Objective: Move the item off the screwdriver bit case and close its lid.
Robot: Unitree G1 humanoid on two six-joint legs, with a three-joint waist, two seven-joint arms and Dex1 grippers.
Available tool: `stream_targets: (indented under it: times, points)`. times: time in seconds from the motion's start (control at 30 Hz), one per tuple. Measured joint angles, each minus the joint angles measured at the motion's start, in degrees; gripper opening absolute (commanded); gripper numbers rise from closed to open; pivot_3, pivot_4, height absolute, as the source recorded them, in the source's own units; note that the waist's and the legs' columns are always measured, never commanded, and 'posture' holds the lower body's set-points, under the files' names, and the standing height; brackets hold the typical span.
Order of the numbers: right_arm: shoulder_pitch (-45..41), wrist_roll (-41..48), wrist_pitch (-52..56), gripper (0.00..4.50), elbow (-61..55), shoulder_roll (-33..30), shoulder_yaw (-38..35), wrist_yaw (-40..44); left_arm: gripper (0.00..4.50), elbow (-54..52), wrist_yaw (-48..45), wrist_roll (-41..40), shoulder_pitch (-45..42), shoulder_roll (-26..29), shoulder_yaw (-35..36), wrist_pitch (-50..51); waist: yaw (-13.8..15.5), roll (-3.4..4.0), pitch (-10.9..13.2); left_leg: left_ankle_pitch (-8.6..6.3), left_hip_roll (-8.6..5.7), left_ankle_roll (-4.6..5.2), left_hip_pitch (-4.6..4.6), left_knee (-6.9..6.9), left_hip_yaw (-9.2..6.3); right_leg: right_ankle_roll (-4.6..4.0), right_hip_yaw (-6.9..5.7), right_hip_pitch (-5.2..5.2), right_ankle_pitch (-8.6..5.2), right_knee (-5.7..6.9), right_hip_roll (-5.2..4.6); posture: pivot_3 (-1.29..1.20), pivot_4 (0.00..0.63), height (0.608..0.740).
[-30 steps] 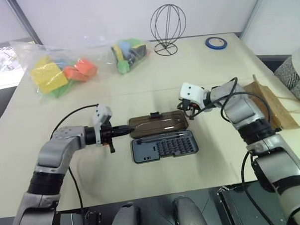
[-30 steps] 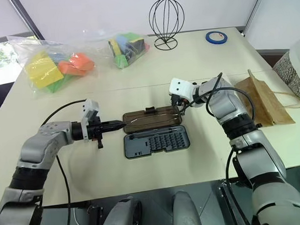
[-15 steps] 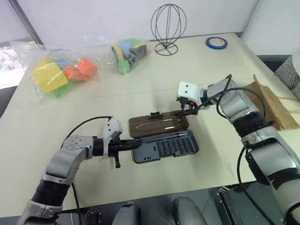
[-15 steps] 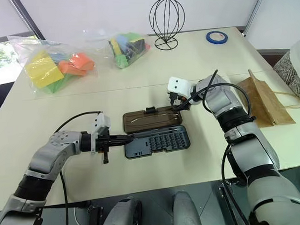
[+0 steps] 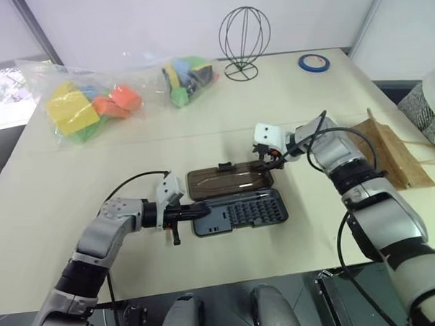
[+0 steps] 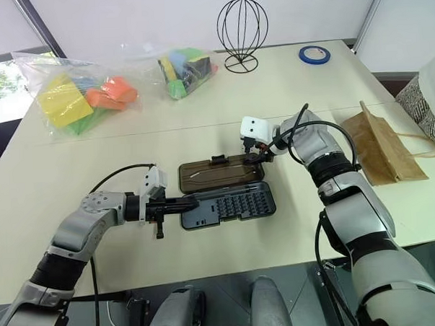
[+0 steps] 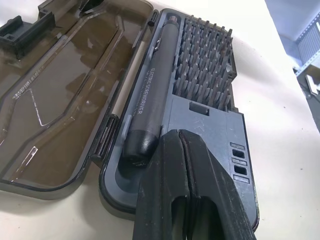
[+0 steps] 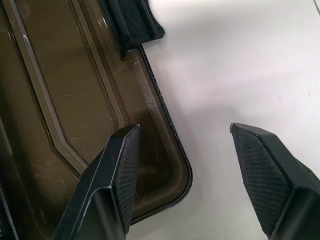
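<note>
Left eye view: wire ornament (image 5: pixel 244 41) behind lid (image 5: pixel 228 181)

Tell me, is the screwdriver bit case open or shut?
Open. The lid lies flat on the table beside the bit case, whose bits show uncovered.

Robot test lab, bare cream table (image 5: pixel 286 88), white partition walls (image 5: pixel 161 21), bagged toy blocks (image 5: pixel 81 104), wire stand (image 5: pixel 242 43)

Individual bits in the screwdriver bit case (image 6: pixel 234 204) are small but distinguishable; the left gripper (image 7: pixel 186 150) hides the case's near corner in the wrist view.
</note>
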Motion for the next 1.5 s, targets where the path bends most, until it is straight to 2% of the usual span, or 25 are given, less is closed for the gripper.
stream_targets:
  times: [0.27, 0.53, 0.87, 1.2, 1.3, 1.43, 1.5]
  points:
    - [-1.1, 1.2, 5.2, 2.96, 0.5, 3.5, -1.1, 1.9, 0.0, 0.0, 0.1, 0.2, 0.0, -0.5, 0.0, -0.1, 0.0, 0.0, 0.0, 0.0, 0.01, 0.0, -0.01, -0.01, 0.0, 0.0, 0.0, -0.03, 0.0, 0.03, 0.0, 0.0, 0.15, 0.74]
    - [-1.9, 1.7, 6.0, 2.96, 2.7, 4.9, -1.3, 2.0, 0.0, 0.0, 0.3, 0.8, 0.0, -0.6, 0.0, -0.7, 0.0, 0.0, 0.0, 0.0, 0.0, 0.0, 0.0, 0.0, -0.01, 0.0, 0.0, -0.02, 0.0, 0.03, 0.0, 0.0, 0.15, 0.74]
    - [-7.6, 0.3, 0.3, 2.96, 15.5, 5.0, -0.8, 2.7, 0.0, 0.0, 0.8, 1.3, 0.1, -1.0, 0.0, -1.1, 0.0, 0.01, 0.0, 0.0, -0.01, -0.01, 0.01, 0.01, -0.01, 0.0, 0.0, 0.02, 0.0, 0.03, -0.01, 0.0, 0.15, 0.74]
    - [-8.5, -1.2, -4.6, 2.96, 18.6, 5.2, -0.6, 2.7, 0.0, -0.1, 1.3, 1.7, 0.2, -1.5, 0.0, -1.3, 0.1, 0.02, 0.0, 0.01, -0.02, -0.01, 0.06, 0.03, -0.03, 0.0, -0.01, 0.08, 0.0, 0.04, -0.01, 0.0, 0.15, 0.74]
    - [-8.7, -1.7, -5.0, 2.16, 19.2, 5.4, -0.6, 2.7, 0.0, -0.1, 1.3, 1.7, 0.3, -1.5, 0.0, -1.3, 0.0, 0.02, 0.0, 0.01, -0.02, -0.01, 0.09, 0.03, -0.03, 0.0, -0.01, 0.1, 0.0, 0.04, -0.01, 0.0, 0.15, 0.74]
    - [-8.8, -1.9, -5.5, 0.16, 19.6, 5.8, -0.5, 3.3, 0.0, -0.2, 1.8, 2.0, 0.3, -1.5, 0.0, -1.3, -0.1, 0.02, -0.1, 0.01, -0.01, -0.01, 0.14, 0.06, -0.02, 0.0, 0.0, 0.16, 0.0, 0.04, 0.0, 0.0, 0.15, 0.74]
    - [-9.5, -3.4, -6.0, 0.07, 19.7, 5.7, 0.4, 3.4, 0.0, -0.3, 2.2, 2.1, 0.4, -1.5, 0.0, -1.3, -0.1, -0.05, -0.1, 0.01, 0.01, -0.01, 0.2, 0.07, -0.05, 0.0, -0.02, 0.22, 0.0, 0.07, 0.03, 0.0, 0.15, 0.74]
